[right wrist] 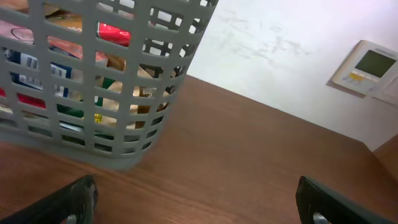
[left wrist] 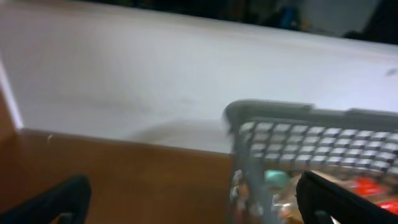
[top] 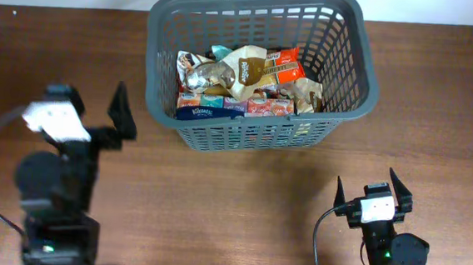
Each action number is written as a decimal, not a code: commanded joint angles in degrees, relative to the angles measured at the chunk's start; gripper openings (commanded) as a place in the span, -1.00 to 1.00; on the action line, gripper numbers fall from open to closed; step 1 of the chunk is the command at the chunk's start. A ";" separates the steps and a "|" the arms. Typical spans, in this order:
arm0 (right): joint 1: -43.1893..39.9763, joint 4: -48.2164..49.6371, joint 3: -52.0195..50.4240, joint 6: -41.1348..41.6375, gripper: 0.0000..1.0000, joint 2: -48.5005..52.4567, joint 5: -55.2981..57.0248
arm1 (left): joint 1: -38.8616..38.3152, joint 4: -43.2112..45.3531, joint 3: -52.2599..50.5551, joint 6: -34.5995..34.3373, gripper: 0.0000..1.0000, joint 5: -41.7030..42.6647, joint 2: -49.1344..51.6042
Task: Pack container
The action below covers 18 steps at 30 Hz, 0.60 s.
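The dark grey slotted basket [top: 348, 90] stands at the back middle of the wooden table and holds several food packets [top: 244, 79]. My left gripper [top: 92, 104] is open and empty, to the left of the basket and apart from it. In the blurred left wrist view its fingers [left wrist: 199, 205] frame bare table, with the basket's corner [left wrist: 292, 134] to the right. My right gripper [top: 370, 190] is open and empty near the front edge, in front of the basket's right corner. The right wrist view shows its fingers [right wrist: 205, 202] over bare wood, with the basket [right wrist: 143, 68] at upper left.
The brown wooden table [top: 438, 121] stretches around the basket. A white wall [right wrist: 280, 56] with a small wall panel [right wrist: 367, 65] lies beyond the table's far edge.
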 commanded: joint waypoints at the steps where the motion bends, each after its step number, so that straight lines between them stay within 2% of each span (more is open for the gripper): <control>1: -0.35 0.00 -0.50 0.31 0.98 -0.52 0.70 | 0.09 4.63 -12.35 -2.01 0.99 -5.14 -7.13; 7: -0.35 -0.02 -0.50 0.31 0.98 -0.52 0.70 | -0.04 7.61 -23.43 -1.95 0.99 -6.88 -14.99; 10: -0.35 0.00 -0.50 0.31 0.98 -0.52 0.70 | -1.09 7.67 -28.02 -1.95 0.99 -7.28 -22.75; 18: -0.35 0.00 -0.50 0.31 0.98 -0.52 0.70 | -4.92 4.74 -33.05 -1.92 0.98 -8.55 -33.86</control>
